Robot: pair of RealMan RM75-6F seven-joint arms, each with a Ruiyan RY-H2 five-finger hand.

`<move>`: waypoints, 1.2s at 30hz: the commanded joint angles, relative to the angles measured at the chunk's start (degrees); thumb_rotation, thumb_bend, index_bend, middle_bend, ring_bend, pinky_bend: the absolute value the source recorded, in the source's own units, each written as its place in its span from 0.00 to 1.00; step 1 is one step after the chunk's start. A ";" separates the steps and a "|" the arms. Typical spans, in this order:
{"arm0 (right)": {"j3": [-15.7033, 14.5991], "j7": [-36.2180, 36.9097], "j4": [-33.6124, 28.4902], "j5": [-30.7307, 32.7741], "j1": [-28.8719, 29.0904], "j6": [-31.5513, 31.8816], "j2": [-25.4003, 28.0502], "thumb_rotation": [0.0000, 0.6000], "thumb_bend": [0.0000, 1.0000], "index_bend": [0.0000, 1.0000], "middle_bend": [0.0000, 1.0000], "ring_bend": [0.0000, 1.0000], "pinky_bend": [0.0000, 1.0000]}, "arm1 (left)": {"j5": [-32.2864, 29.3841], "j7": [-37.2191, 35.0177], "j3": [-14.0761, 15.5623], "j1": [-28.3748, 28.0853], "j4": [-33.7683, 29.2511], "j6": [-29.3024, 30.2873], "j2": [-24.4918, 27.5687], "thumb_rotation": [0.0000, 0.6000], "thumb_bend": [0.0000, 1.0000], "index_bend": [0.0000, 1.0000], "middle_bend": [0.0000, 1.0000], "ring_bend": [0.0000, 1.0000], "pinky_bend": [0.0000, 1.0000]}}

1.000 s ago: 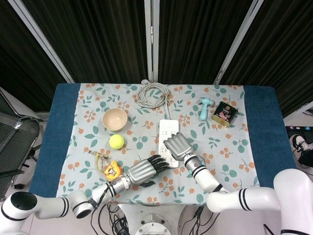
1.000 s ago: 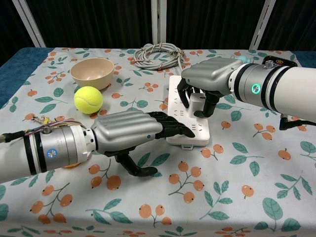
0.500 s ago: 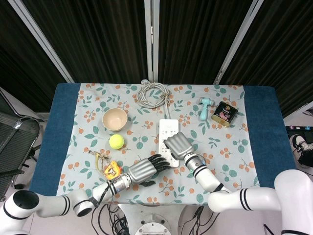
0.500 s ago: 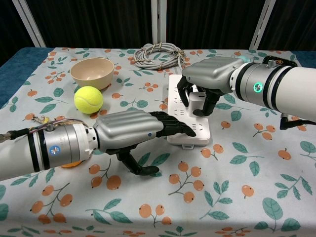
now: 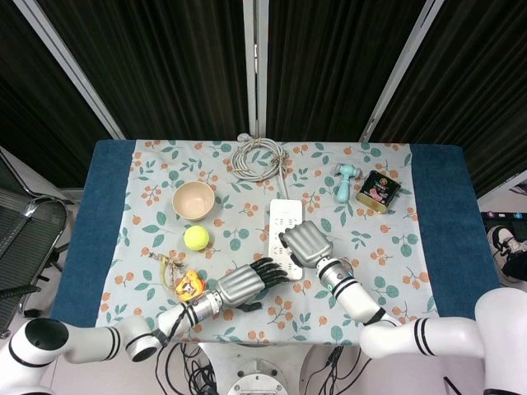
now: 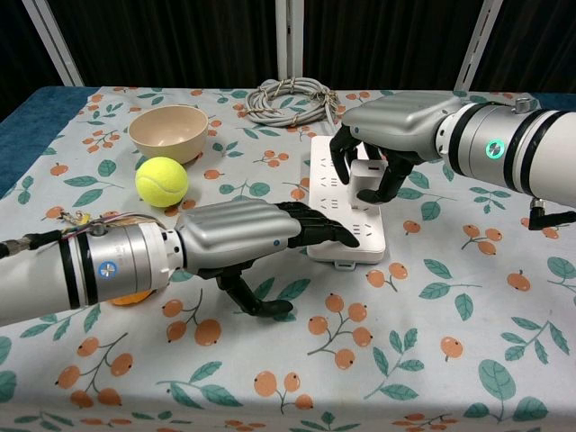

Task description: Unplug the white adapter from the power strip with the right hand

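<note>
The white power strip (image 6: 337, 202) (image 5: 282, 220) lies lengthwise at the table's middle, its grey cable (image 6: 288, 99) coiled behind it. My right hand (image 6: 396, 126) (image 5: 306, 243) grips the white adapter (image 6: 367, 181) from above; the adapter sits a little above the strip's right side, though I cannot tell if its prongs are out. My left hand (image 6: 229, 238) (image 5: 247, 281) lies flat with its fingertips (image 6: 337, 236) pressing on the strip's near end.
A beige bowl (image 6: 168, 131) and a yellow tennis ball (image 6: 161, 181) stand at the left. A teal tool (image 5: 344, 181) and a dark tin (image 5: 378, 192) sit at the back right. A small orange-yellow object (image 5: 188, 285) lies beside the left wrist.
My right hand has risen slightly and shifted right with the adapter in its grip. The left hand stays pressed on the strip's near end.
</note>
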 commanded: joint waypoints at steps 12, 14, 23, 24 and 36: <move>3.49 11.85 -7.48 -4.68 -5.18 1.50 11.51 1.00 0.43 0.89 0.73 0.54 0.49 | 0.57 2.22 -0.58 1.84 -6.10 5.73 5.04 1.00 0.34 0.09 0.09 0.04 0.07; 3.46 12.91 -7.95 -3.00 -5.56 -0.01 13.65 1.00 0.42 0.88 0.72 0.53 0.47 | 0.63 3.17 -0.65 2.69 -8.06 7.41 6.89 1.00 0.34 0.09 0.09 0.04 0.06; 1.44 15.79 -0.32 4.11 -4.22 -9.91 12.44 1.00 0.42 0.80 0.66 0.46 0.40 | -0.22 4.82 -0.04 8.18 -13.82 15.01 14.38 1.00 0.33 0.09 0.09 0.04 0.06; 1.25 15.99 0.65 4.89 -3.88 -11.02 11.80 1.00 0.42 0.79 0.65 0.45 0.39 | -0.37 4.84 0.04 8.65 -14.04 15.48 14.85 1.00 0.33 0.09 0.09 0.04 0.06; 1.26 17.44 6.71 9.50 -1.45 -13.04 8.37 1.00 0.04 0.00 0.11 0.00 0.06 | -1.34 3.30 0.24 12.93 -14.16 19.43 17.47 1.00 0.33 0.09 0.09 0.04 0.06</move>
